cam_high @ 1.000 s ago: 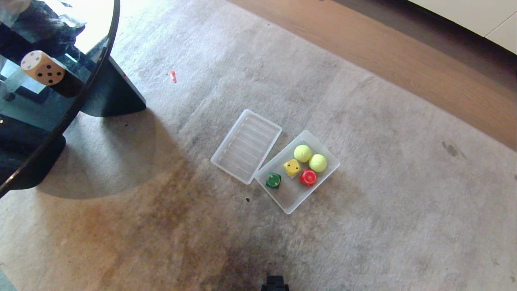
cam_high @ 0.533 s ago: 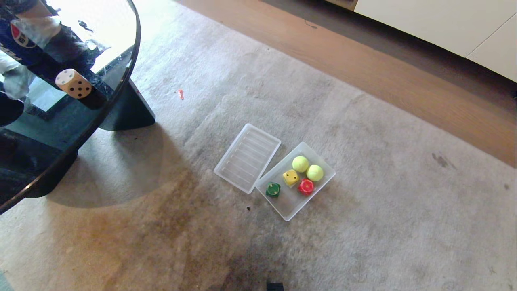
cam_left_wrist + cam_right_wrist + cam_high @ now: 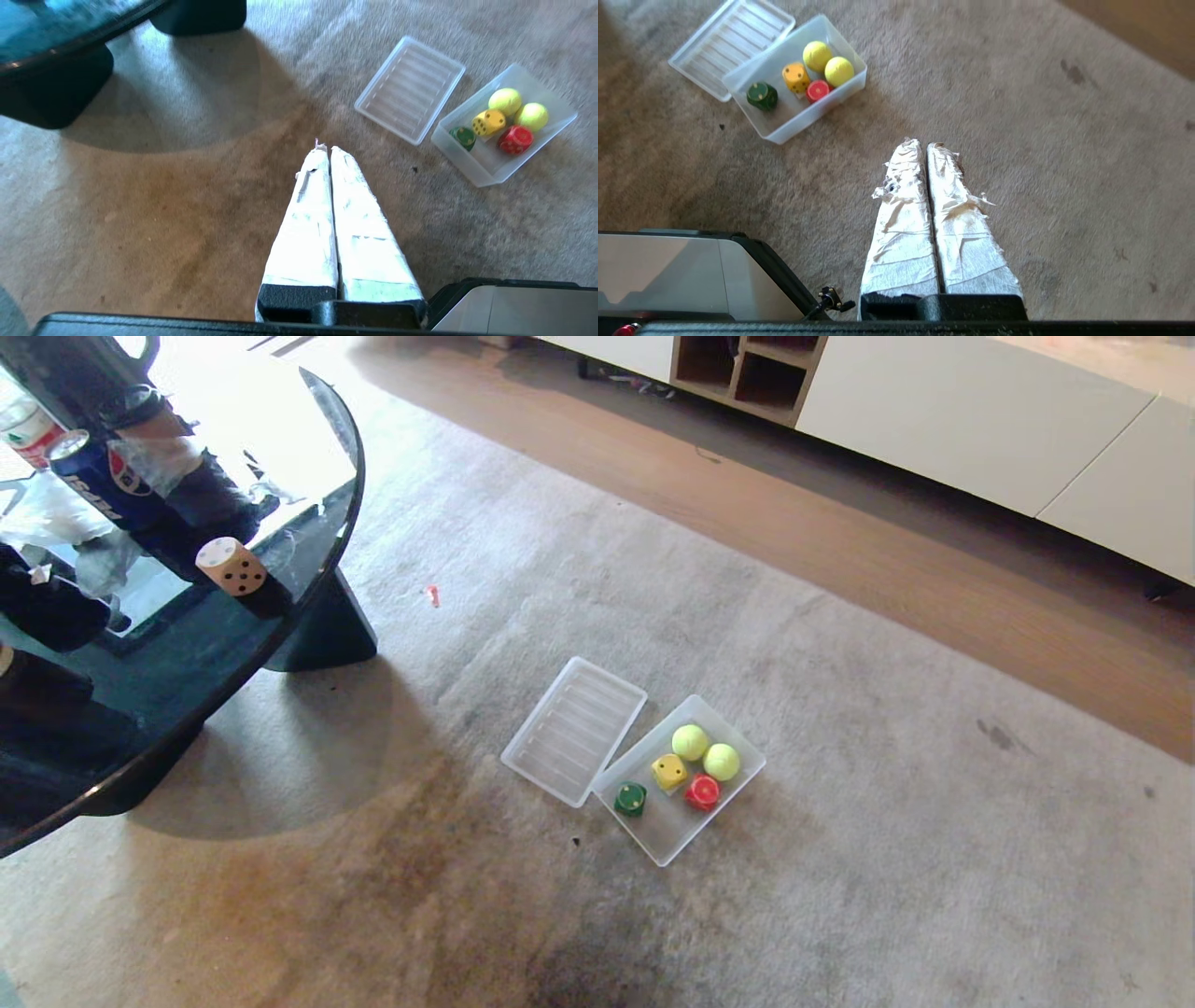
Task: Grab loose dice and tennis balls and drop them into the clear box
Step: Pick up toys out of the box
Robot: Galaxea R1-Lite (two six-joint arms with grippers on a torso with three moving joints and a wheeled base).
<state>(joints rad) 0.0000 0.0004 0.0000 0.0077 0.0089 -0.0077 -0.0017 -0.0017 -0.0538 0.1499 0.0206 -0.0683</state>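
The clear box (image 3: 663, 835) lies on the carpet holding two tennis balls (image 3: 690, 742) (image 3: 721, 762), a yellow die (image 3: 668, 772), a red die (image 3: 702, 791) and a green die (image 3: 630, 798). A tan die (image 3: 232, 567) sits on the dark glass table (image 3: 187, 663) at the left. Neither arm shows in the head view. My left gripper (image 3: 325, 149) hangs shut and empty over the carpet, short of the box (image 3: 486, 170). My right gripper (image 3: 923, 143) is shut and empty too, with the box (image 3: 784, 133) off to one side of it.
The flat ribbed lid (image 3: 574, 730) lies beside the box. Cans and bottles (image 3: 93, 476) crowd the glass table, whose dark base (image 3: 322, 630) stands on the carpet. A wood floor strip (image 3: 840, 541) and white cabinets (image 3: 934, 420) lie beyond. A small red scrap (image 3: 432, 595) lies on the carpet.
The whole head view has shifted: the camera has risen and tilted up, so box, lid and table appear lower and smaller, and more of the cabinets has come into view. Nothing on the floor moved.
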